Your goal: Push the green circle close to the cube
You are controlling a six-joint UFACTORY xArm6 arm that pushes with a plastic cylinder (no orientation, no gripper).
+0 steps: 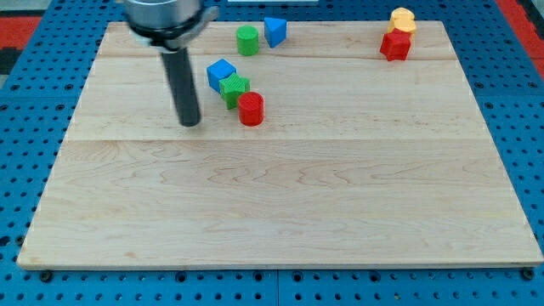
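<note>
One broad wooden board (280, 212) fills most of what you see, lying on a blue pegboard table (25, 102), and nearly all of its near half is bare. The blocks sit along the far side, which suits sliding work: you have open wood to come round from.

Next in size is the dark rod hanging from the arm's round head at the far left. You have no gripper here, so nothing opens, closes or holds; my tip (190, 124) is moving low over the board, just left of the middle cluster and touching no block.

That cluster holds three pieces packed together: the blue cube (220, 73) farthest, a green star-like block (234, 87) against its near-right side, and a red cylinder (251, 109) nearer and further right.

Your target, the green circle (247, 39), a short green cylinder, stands near the far edge, somewhat beyond and right of the cube, with a gap between them. Just right of it sits a blue wedge-shaped block (274, 31), close but whether touching I cannot tell.

At the far right, well apart, a yellow block (403, 19) sits just behind a red star-like block (394, 46).

Judging from this layout, you need the tip behind the green circle, on its far-right side, so a push carries it nearward and left toward the cube. The wedge crowds that spot, so you may nudge it too.
</note>
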